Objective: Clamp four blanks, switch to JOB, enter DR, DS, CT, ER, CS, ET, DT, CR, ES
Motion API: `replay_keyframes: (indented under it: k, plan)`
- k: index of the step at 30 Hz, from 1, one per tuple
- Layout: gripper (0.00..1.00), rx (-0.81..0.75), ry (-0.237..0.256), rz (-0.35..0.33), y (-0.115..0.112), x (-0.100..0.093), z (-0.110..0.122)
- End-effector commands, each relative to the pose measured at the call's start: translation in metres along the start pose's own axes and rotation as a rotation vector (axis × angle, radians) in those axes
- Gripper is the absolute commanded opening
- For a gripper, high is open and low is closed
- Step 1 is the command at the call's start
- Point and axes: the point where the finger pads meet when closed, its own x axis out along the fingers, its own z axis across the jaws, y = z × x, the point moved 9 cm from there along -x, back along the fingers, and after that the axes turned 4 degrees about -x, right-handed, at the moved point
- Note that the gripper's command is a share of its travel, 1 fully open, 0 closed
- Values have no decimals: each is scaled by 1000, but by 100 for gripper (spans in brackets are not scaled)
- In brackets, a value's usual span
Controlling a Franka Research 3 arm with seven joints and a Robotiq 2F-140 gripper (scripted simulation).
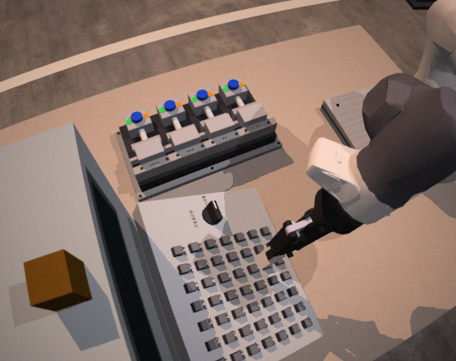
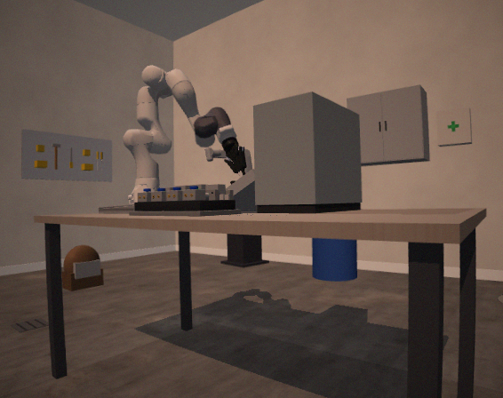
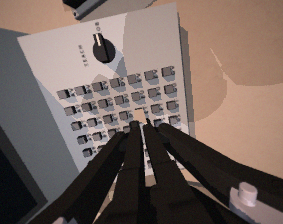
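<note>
My gripper (image 1: 267, 258) (image 2: 243, 172) (image 3: 139, 116) is shut, with nothing seen held between the fingers. Its tips are over the key panel (image 1: 246, 205) (image 3: 47, 45), around the second and third key rows near the right side; I cannot tell whether they touch a key. No key is lit, and the key names are too small to read. The selector (image 1: 212, 213) (image 3: 103, 49) points to JOB. Grey blanks (image 1: 149, 149) (image 1: 185, 137) (image 1: 219, 124) (image 1: 251, 114) sit in the four stations, each with its green and amber lenses lit. The lamp (image 1: 48, 280) on the cabinet looks dull orange, unlit.
The tall grey cabinet (image 1: 24, 193) (image 2: 284, 155) stands beside the key panel. The vise base (image 1: 205, 171) (image 2: 182, 206) lies beyond the panel's selector end. A flat grey plate (image 1: 346, 117) lies at the right, partly behind the arm.
</note>
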Motion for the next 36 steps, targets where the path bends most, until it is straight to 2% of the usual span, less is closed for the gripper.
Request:
replay_keyframes:
  k: [1,18,36]
  plan:
    - [0,-36,-4,-9,0,2,-1]
    - [0,-36,-4,-9,-1,19,0]
    - [0,-36,-4,-10,-1,21,0]
